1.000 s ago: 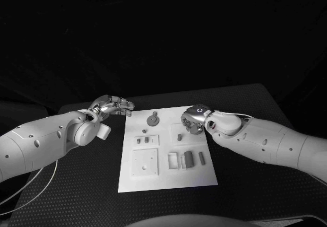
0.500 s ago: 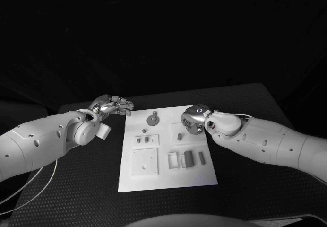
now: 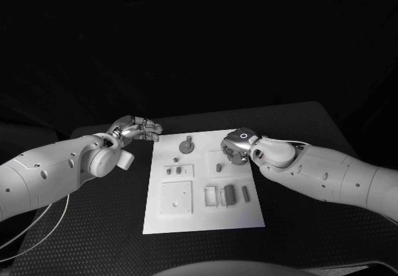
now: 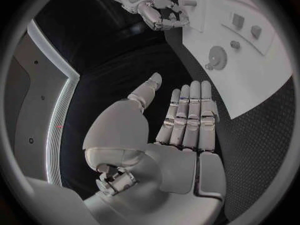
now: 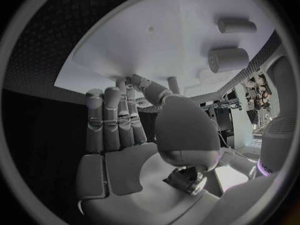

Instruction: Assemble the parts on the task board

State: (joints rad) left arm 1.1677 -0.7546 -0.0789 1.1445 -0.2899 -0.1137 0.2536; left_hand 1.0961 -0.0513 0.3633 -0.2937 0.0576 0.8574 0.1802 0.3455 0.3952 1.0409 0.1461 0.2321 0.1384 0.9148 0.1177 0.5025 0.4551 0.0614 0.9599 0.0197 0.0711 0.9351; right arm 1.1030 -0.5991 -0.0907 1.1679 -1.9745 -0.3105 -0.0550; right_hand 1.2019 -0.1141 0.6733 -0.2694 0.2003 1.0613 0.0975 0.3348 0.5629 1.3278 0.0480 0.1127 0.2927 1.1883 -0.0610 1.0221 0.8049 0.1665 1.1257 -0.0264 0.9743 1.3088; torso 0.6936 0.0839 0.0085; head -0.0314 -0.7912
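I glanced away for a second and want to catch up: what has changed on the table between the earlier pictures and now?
The right hand has stayed in place over the far right corner of the task board. Nothing was picked up or let go. The left hand stays at the board's far left corner, and the parts lie as before.
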